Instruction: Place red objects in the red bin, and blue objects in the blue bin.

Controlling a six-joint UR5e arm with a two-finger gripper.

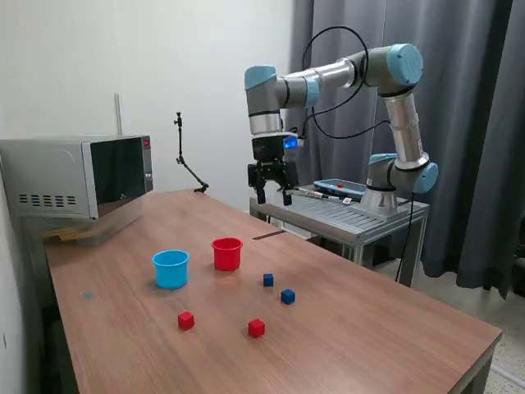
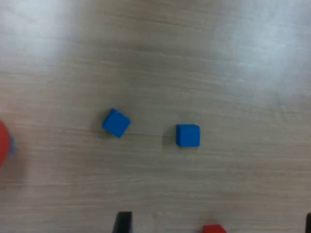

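Observation:
Two small red objects, cubes [image 1: 186, 320] [image 1: 257, 327], lie near the table's front. Two blue objects, dark blue cubes [image 1: 268, 280] [image 1: 288, 296], sit a little behind them, toward the exterior view's right of the cups. The red bin [image 1: 227, 253] stands upright beside the light blue bin [image 1: 171, 268]. My gripper [image 1: 273, 195] hangs open and empty, high above the table's far edge. The wrist view looks down on both blue cubes [image 2: 116, 123] [image 2: 187, 135], a sliver of one red cube [image 2: 214, 228], the red bin's rim [image 2: 2, 143] and a dark fingertip [image 2: 123, 222].
A microwave [image 1: 78, 176] stands at the table's back on the exterior view's left. A thin black stand [image 1: 189, 162] rises at the far edge. Behind the table a metal cart [image 1: 353, 217] carries the arm's base and a blue tray [image 1: 340, 189]. Dark curtains hang behind.

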